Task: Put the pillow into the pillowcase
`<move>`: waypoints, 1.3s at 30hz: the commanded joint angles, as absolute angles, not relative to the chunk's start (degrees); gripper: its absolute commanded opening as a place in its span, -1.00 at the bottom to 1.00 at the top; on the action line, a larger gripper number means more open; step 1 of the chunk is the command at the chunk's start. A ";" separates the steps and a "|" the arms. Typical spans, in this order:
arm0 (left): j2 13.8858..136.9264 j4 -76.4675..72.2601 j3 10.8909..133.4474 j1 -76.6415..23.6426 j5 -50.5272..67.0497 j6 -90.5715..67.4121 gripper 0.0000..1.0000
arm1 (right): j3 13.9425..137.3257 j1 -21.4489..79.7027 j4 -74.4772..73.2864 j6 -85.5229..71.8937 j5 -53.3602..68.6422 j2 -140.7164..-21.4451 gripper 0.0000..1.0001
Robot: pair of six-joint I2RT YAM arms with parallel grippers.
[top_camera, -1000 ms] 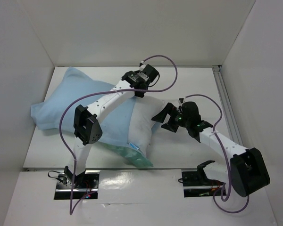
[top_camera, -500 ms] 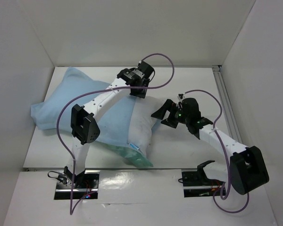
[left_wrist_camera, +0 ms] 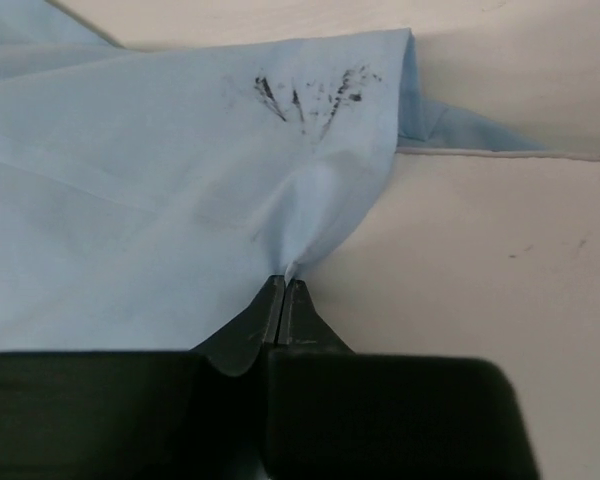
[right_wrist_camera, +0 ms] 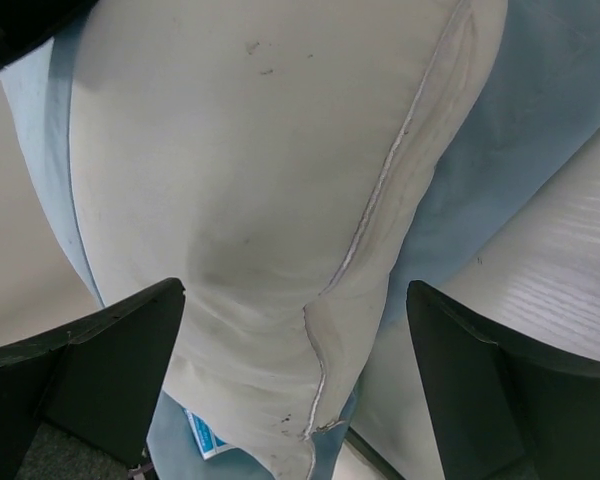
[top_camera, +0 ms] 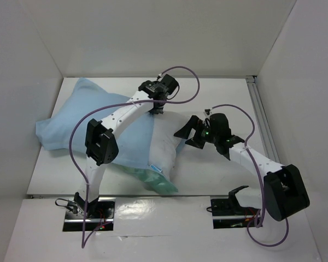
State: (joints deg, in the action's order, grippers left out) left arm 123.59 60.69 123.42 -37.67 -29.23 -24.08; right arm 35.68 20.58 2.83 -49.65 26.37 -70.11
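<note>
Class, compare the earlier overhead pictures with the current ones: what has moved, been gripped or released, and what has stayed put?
The left gripper shifted slightly leftward and closed, pinching a fold at the edge of the pillowcase. The right gripper crept a little toward the pillow, jaws wide open, holding nothing. Pillow and pillowcase lie as before, with the white end sticking out of the case.
</note>
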 commanded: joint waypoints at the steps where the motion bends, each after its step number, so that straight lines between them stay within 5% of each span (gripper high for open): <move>1: 122.09 62.49 125.50 -36.65 -32.60 -24.08 -1.00 | 38.06 20.21 7.64 -49.57 29.26 -71.80 0.99; 9: 114.97 57.92 126.65 -36.65 -14.79 -23.99 -1.00 | 39.98 22.15 18.88 -49.65 33.13 -79.88 0.99; 12: 111.63 54.42 124.02 -36.65 -5.12 -23.99 -1.00 | 46.04 23.55 19.78 -47.21 33.23 -84.98 0.76; 13: 110.93 52.23 122.53 -36.65 -0.75 -24.52 -1.00 | 49.62 24.16 19.78 -46.68 33.22 -87.34 0.45; 14: 110.40 51.42 122.52 -36.65 1.65 -25.30 -1.00 | 51.31 24.17 19.78 -46.67 32.00 -87.89 -0.68; 15: 110.39 50.63 124.26 -35.78 9.15 -25.31 -1.00 | 53.50 24.17 20.38 -45.45 31.99 -87.89 -1.00; 20: 112.85 47.83 137.62 -28.32 32.75 -32.42 -1.00 | 77.27 20.84 9.17 -37.71 29.26 -83.42 -1.00; 24: 107.15 28.54 136.41 -26.19 42.97 -42.43 -1.00 | 86.31 20.83 2.46 -34.63 29.96 -80.95 -1.00; 32: 102.30 9.80 124.05 -32.33 49.11 -54.39 -1.00 | 51.74 28.81 22.35 -46.04 29.52 -85.39 -1.00; 39: 103.80 2.55 113.04 -38.32 52.91 -57.92 -1.00 | 44.83 30.23 39.80 -56.24 28.06 -96.50 -1.00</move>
